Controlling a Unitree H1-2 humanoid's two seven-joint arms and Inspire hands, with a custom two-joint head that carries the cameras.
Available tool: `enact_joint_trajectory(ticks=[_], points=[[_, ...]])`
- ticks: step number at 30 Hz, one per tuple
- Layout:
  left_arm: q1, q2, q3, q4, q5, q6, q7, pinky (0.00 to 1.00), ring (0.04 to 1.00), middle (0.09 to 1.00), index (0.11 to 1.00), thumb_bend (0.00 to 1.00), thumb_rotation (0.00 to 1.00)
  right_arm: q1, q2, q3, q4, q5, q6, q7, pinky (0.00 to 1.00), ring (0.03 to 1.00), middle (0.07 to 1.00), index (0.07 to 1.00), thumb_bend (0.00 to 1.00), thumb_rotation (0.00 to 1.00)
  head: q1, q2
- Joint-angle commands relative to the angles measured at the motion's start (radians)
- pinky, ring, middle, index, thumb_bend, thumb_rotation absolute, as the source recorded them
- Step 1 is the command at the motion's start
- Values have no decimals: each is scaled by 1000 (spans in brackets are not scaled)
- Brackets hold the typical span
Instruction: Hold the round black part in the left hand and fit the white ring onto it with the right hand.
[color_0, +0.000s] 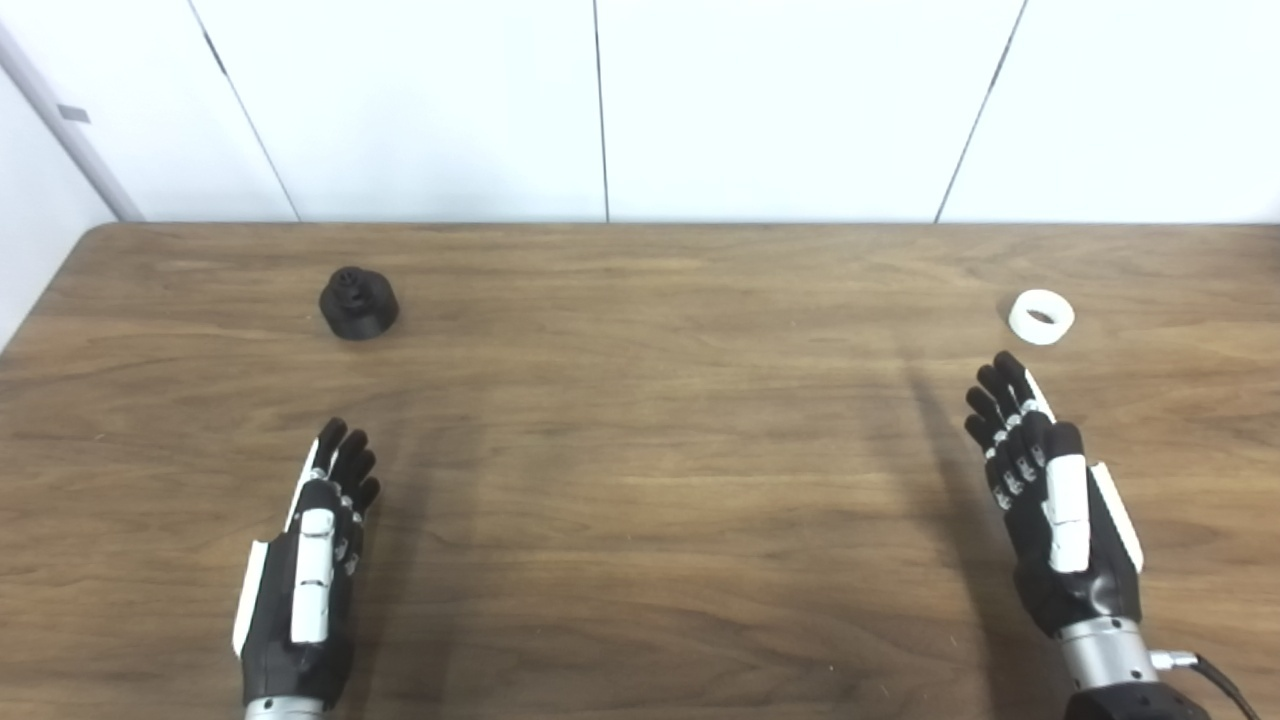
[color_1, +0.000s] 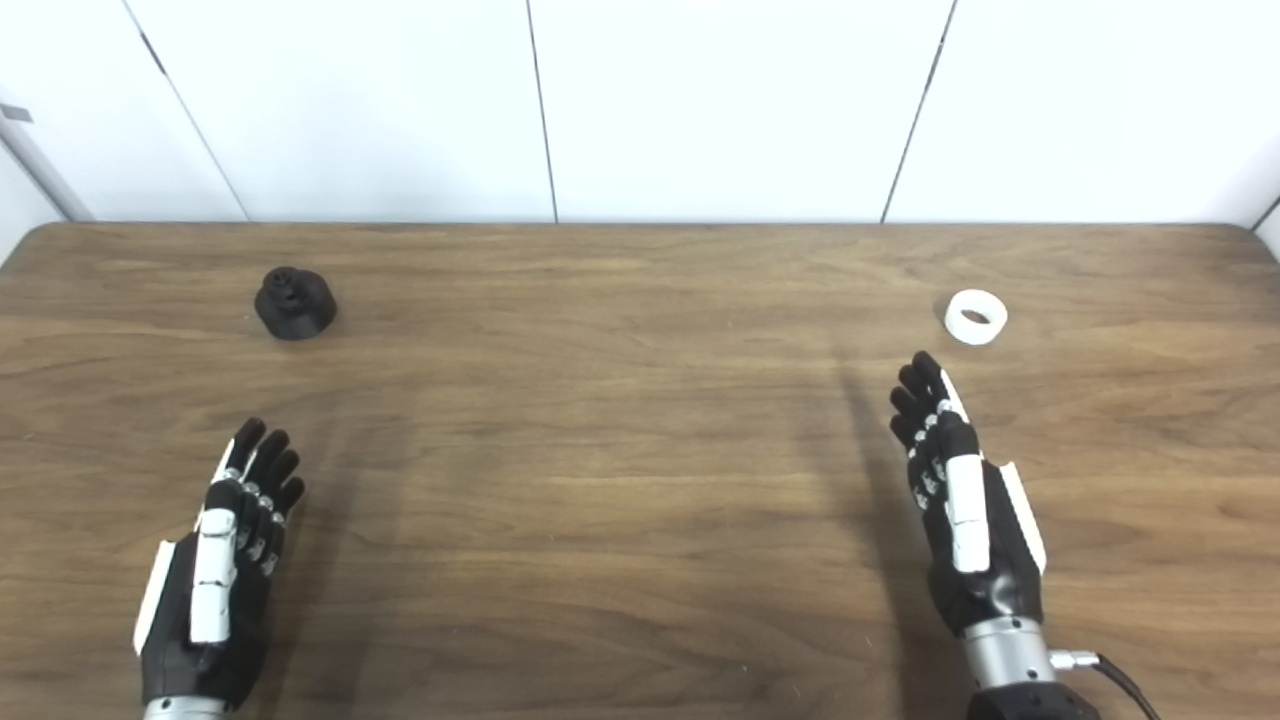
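The round black part (color_0: 358, 302) sits upright on the wooden table (color_0: 640, 450) at the far left, with a small knob on top. The white ring (color_0: 1041, 316) lies flat at the far right. My left hand (color_0: 312, 560) hovers near the front left, open, fingers straight and pointing away, well short of the black part. My right hand (color_0: 1050, 500) is open too, edge-on with fingers extended, its tips a short way in front of the ring and slightly left of it. Neither hand holds anything.
White wall panels (color_0: 600, 100) stand behind the table's far edge. The table's left edge (color_0: 40, 300) runs well to the left of the black part. A cable (color_0: 1215, 680) leaves the right wrist at the bottom right.
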Motion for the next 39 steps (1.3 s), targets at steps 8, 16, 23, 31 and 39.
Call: enact_joint_trajectory(ticks=[8, 16, 23, 31, 39], points=[[-18, -25, 13, -46, 2, -4, -5, 975, 968, 965, 979, 479, 851, 111, 8, 12, -55, 4, 3, -11, 984, 969, 968, 953, 618, 970, -6, 17], [-22, -27, 15, -50, 3, 3, -4, 970, 968, 956, 961, 487, 844, 108, 8, 10, -62, 16, 11, -11, 986, 964, 968, 954, 612, 960, -1, 30], [-22, -33, 12, -52, 10, 8, 1, 960, 959, 948, 953, 492, 844, 106, 7, 6, -55, 16, 2, -13, 978, 965, 967, 953, 605, 966, 27, 20], [7, -64, -24, -14, 72, -48, 4, 970, 965, 963, 966, 493, 870, 119, -29, -8, 25, 18, -75, 18, 1000, 982, 976, 978, 624, 1000, 174, -116], [23, -69, -55, 24, 80, -103, 0, 999, 980, 979, 994, 482, 837, 118, -37, -30, 95, 50, -130, 63, 1000, 991, 980, 973, 585, 1000, 228, -187]])
